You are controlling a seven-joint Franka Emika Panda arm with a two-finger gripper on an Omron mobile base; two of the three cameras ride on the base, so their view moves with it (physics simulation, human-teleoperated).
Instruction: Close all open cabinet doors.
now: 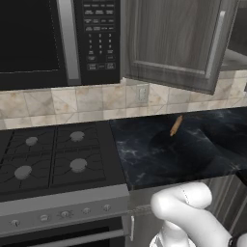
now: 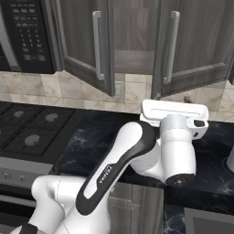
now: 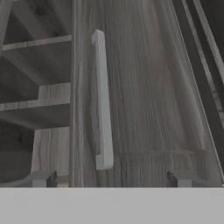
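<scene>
The gripper [image 3: 111,179] has its fingertips [image 3: 42,178] spread wide, holding nothing, aimed at the right cabinet door [image 2: 196,41] with its silver bar handle [image 3: 101,100] between them. That door and the left cabinet door [image 2: 84,41] both stand ajar above the black counter [image 2: 105,132], beside the microwave [image 2: 23,36]. Pushing near the hinge edge could stall, or the fingers could snag the handle.

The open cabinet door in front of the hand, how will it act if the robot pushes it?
The cabinet door looks like a stiff panel, so it should probably swing on its hinges rather than flex. Its bar handle looks smooth; the fingers might slip there, so pressing the flat face seems safer.
</scene>
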